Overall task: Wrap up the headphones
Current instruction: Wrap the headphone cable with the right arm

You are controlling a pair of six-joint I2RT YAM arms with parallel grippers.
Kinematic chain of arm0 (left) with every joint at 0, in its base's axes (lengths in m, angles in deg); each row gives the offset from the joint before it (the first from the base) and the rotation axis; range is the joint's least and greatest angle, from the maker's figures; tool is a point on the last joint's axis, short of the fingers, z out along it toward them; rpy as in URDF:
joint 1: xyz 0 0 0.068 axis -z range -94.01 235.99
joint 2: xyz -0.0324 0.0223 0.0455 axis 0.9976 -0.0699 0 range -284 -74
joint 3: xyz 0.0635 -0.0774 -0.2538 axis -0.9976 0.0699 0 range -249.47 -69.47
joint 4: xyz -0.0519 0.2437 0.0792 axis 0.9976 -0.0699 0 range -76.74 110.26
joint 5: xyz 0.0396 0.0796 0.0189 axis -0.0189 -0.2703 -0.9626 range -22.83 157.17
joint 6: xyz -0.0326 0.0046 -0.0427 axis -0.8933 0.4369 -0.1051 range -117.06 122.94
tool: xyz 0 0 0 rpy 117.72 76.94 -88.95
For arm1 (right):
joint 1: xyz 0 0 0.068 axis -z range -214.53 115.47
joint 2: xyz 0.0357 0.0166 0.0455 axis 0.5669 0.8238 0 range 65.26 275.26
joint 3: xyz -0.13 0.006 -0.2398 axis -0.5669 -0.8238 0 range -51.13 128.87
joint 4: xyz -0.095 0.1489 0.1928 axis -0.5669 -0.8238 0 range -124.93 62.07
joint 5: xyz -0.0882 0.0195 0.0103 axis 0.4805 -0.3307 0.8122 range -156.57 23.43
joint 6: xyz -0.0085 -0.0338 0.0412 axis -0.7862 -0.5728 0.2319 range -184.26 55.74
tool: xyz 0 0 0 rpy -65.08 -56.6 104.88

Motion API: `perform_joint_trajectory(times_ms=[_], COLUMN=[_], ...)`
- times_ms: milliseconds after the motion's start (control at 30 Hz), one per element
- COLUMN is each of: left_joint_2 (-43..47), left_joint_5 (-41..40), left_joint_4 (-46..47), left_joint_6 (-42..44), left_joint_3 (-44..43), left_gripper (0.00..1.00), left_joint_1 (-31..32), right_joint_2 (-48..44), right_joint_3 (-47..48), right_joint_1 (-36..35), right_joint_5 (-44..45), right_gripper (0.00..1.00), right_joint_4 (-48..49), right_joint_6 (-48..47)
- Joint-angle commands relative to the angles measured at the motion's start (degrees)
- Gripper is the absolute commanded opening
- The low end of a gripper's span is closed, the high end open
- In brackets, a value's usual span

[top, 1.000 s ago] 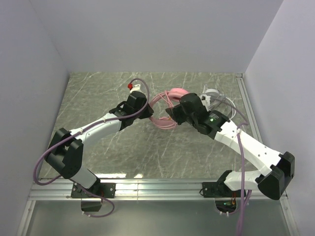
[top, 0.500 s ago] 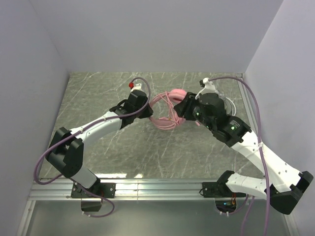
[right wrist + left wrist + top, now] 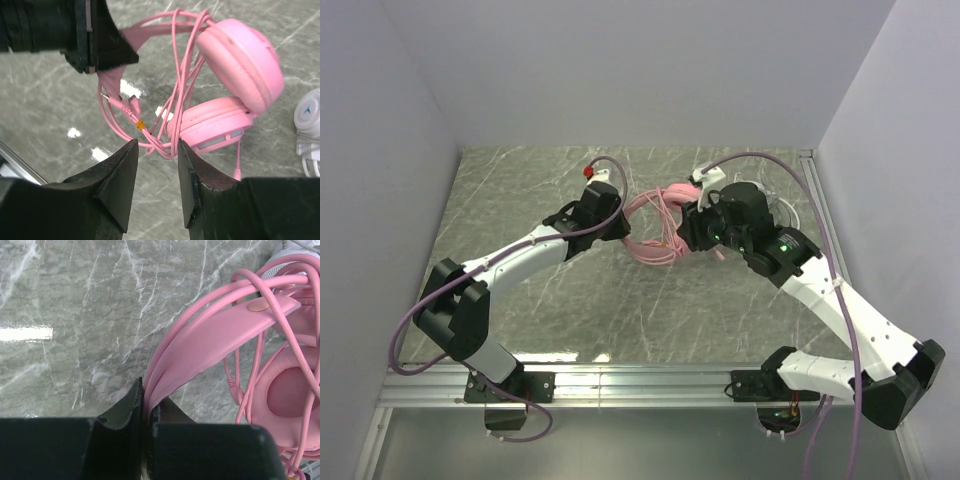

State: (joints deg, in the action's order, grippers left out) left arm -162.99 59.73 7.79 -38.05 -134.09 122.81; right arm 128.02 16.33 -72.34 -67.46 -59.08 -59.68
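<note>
The pink headphones lie at the middle back of the table, their long pink cord looped in several turns around band and cups. My left gripper is shut on the pink headband, seen pinched between the black fingers. My right gripper hangs open just above the table with nothing between its fingers. The cord loops lie right beyond its tips. In the top view it sits at the headset's right side. The white-grey headphones lie further right, mostly hidden behind the right arm.
The marble-patterned table is walled at the back and both sides. A metal rail runs along the near edge by the arm bases. The left gripper's black body stands close in front of the right wrist camera.
My right gripper has opened and let go, and its wrist has turned and shifted left over the pink headset. The left arm has kept still with the headband in its grip.
</note>
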Motion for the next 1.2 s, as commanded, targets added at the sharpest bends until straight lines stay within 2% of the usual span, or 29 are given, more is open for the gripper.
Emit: perform_joint_trajectory(times_ms=[0,100,167,267,467,733,1167], left_joint_2=[0.7,0.5,0.4,0.0,-0.3,0.0,0.1], left_joint_5=[2.2,2.5,3.0,3.1,3.7,4.5,5.2], left_joint_4=[4.8,4.7,4.6,4.4,4.0,4.4,4.6], left_joint_6=[-0.8,-0.9,-0.9,-1.0,-0.8,-0.6,-0.6], left_joint_3=[-4.5,-4.6,-4.8,-4.8,-5.3,-5.1,-5.1], left_gripper=[0.00,0.00,0.00,0.00,0.00,0.00,0.00], left_joint_1=[-0.3,-0.3,-0.3,-0.3,-0.3,-0.3,-0.3], right_joint_2=[1.5,2.4,2.8,4.6,6.0,8.9,11.3], right_joint_3=[0.0,0.0,0.0,0.9,0.5,-0.3,-1.7], right_joint_1=[1.1,1.1,1.0,1.1,0.6,-1.3,-1.5], right_joint_5=[-6.8,-9.2,-11.8,-14.0,-16.3,-12.7,-14.7], right_gripper=[0.45,0.43,0.38,0.38,0.49,0.57,0.58], right_joint_4=[0.9,1.6,2.6,2.6,2.6,4.3,6.5], right_joint_6=[-6.2,-7.7,-8.9,-10.1,-12.1,-13.6,-14.9])
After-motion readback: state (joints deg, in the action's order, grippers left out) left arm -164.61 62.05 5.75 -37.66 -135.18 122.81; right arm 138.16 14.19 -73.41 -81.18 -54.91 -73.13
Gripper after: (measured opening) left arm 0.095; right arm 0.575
